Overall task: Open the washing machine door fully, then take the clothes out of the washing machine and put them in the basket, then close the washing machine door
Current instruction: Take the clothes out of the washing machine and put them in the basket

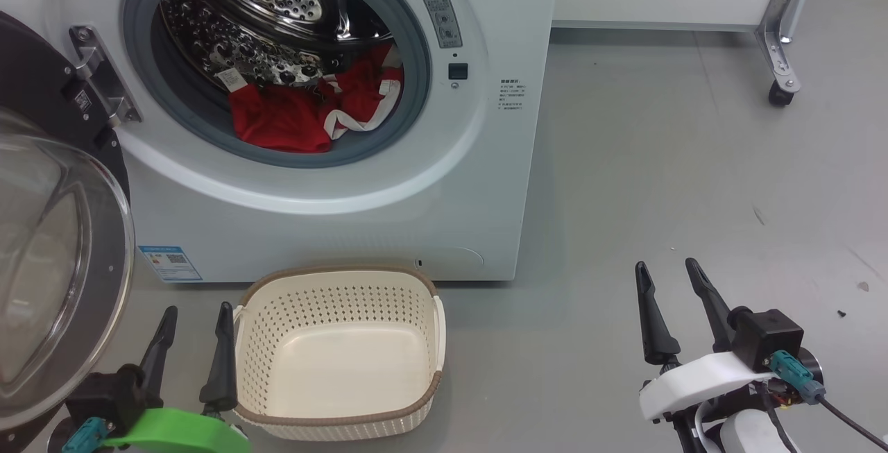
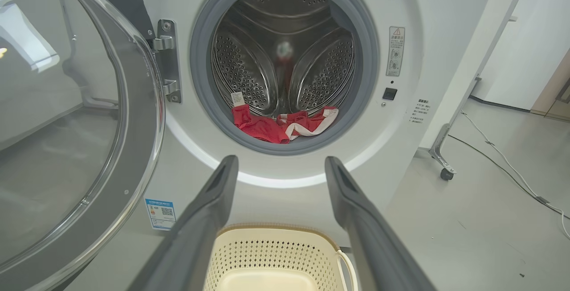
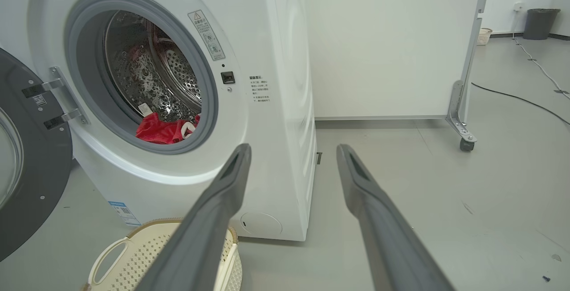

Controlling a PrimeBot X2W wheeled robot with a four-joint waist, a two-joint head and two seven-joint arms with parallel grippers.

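Observation:
The white washing machine (image 1: 444, 182) fills the upper left of the head view, and its door (image 1: 48, 259) is swung wide open to the left. Red clothes (image 1: 305, 109) with white trim lie at the bottom front of the steel drum, also seen as clothes (image 2: 285, 124) and clothes (image 3: 164, 130). The cream basket (image 1: 340, 283) stands empty on the floor before the machine. My left gripper (image 1: 198, 311) is open, low beside the basket's left side. My right gripper (image 1: 669, 269) is open over bare floor, right of the machine. Neither holds anything.
A white panel on a metal leg with a caster (image 1: 780, 96) stands at the back right. Cables (image 3: 521, 99) run over the grey floor far right. A dark bin (image 3: 541, 23) stands in the distance. Open floor (image 1: 659, 182) stretches to the machine's right.

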